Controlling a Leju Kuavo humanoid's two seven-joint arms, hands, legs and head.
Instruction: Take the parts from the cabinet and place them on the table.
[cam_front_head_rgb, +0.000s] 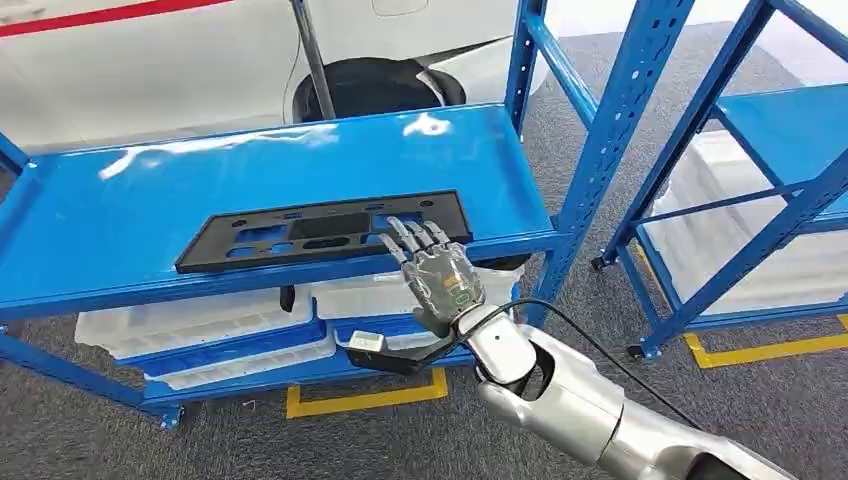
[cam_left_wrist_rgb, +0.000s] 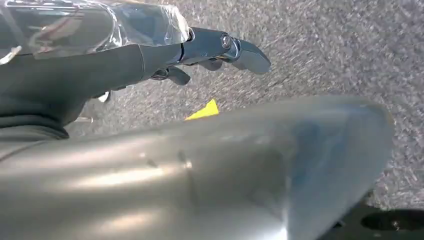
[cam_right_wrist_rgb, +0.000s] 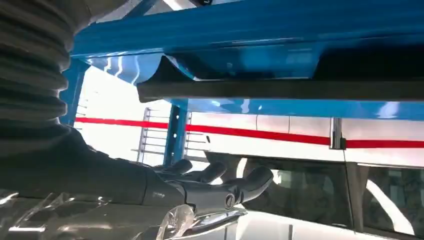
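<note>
A flat black plastic panel with rectangular cut-outs (cam_front_head_rgb: 325, 229) lies along the front edge of the glossy blue metal shelf (cam_front_head_rgb: 130, 210) of the cabinet. In the head view the right hand (cam_front_head_rgb: 437, 270) is raised in front of that edge, fingers nearly straight and a little apart, their tips (cam_front_head_rgb: 404, 230) over the panel's right end; whether they touch it cannot be told from here. The hand has hold of nothing. The right wrist view looks from under the hand: the same fingers (cam_right_wrist_rgb: 235, 187) stretch out flat, with the panel's dark edge (cam_right_wrist_rgb: 280, 90) and the shelf's blue lip across the picture beyond them, and a red stripe on a white vehicle (cam_right_wrist_rgb: 280, 136) behind. White plastic bins (cam_front_head_rgb: 200, 325) sit on the lower shelf. The left wrist view shows the left hand (cam_left_wrist_rgb: 190, 52) over grey carpet (cam_left_wrist_rgb: 325, 45), fingers loosely extended and empty, beside a scrap of yellow floor tape (cam_left_wrist_rgb: 205, 110).
</note>
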